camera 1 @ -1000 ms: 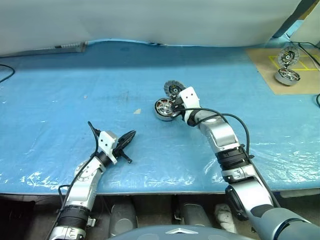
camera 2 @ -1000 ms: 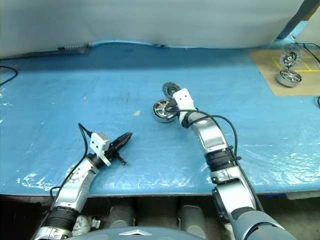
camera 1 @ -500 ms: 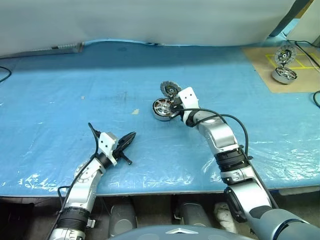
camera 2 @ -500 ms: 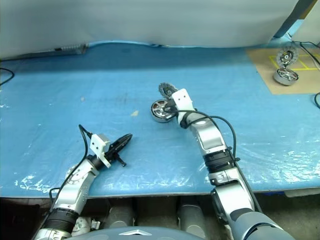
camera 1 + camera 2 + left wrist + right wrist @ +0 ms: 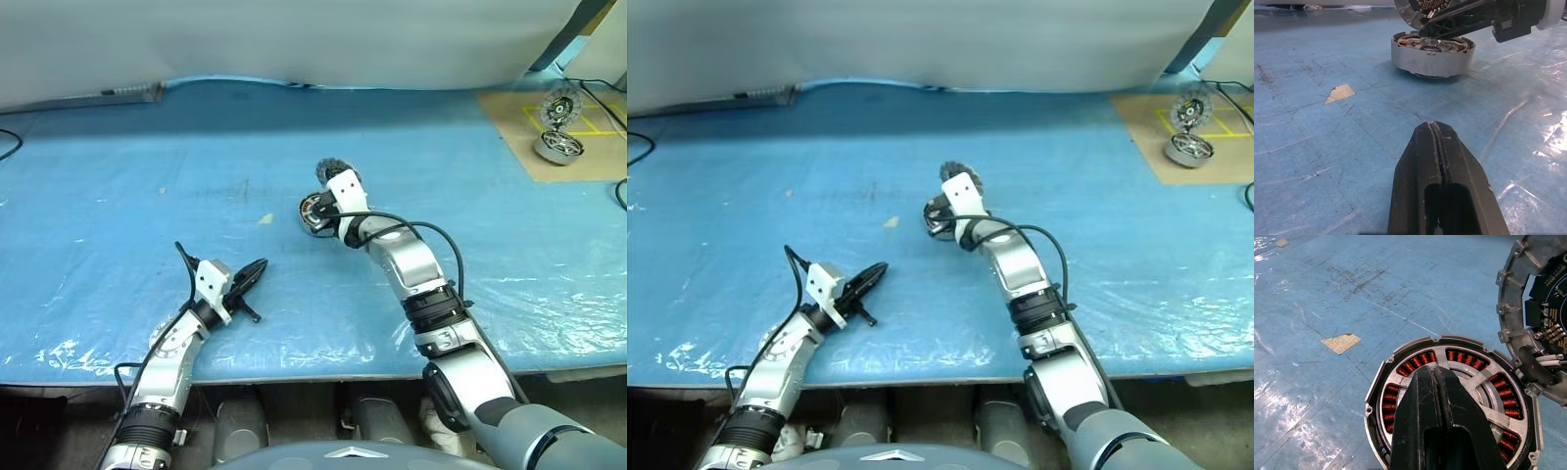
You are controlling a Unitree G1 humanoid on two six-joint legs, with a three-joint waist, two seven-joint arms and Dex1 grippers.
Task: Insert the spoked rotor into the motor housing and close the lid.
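Observation:
The motor housing [image 5: 313, 215] sits mid-table, a round silver cup [image 5: 1370, 407]. The spoked rotor [image 5: 1488, 407] lies inside it, and copper windings show between its silver spokes. The lid [image 5: 330, 172] stands upright at the housing's far edge; its inner face [image 5: 1528, 308] carries a circuit board and wires. My right gripper [image 5: 1434, 370] is shut and empty. Its tips are over the rotor's centre and hide the hub. From the left wrist view its black fingers [image 5: 1449, 25] reach across the top of the housing [image 5: 1432, 51]. My left gripper [image 5: 257, 269] is shut, empty, low over the sheet nearer the front.
A second motor [image 5: 557, 147] with its raised lid [image 5: 560, 104] stands on a cardboard pad at the back right. A small scrap of tape [image 5: 266, 218] lies left of the housing. Blue plastic sheet [image 5: 127, 176] covers the table.
My right arm has swung left, bringing its shut gripper from the housing's right edge to above its centre. The left arm has stayed still.

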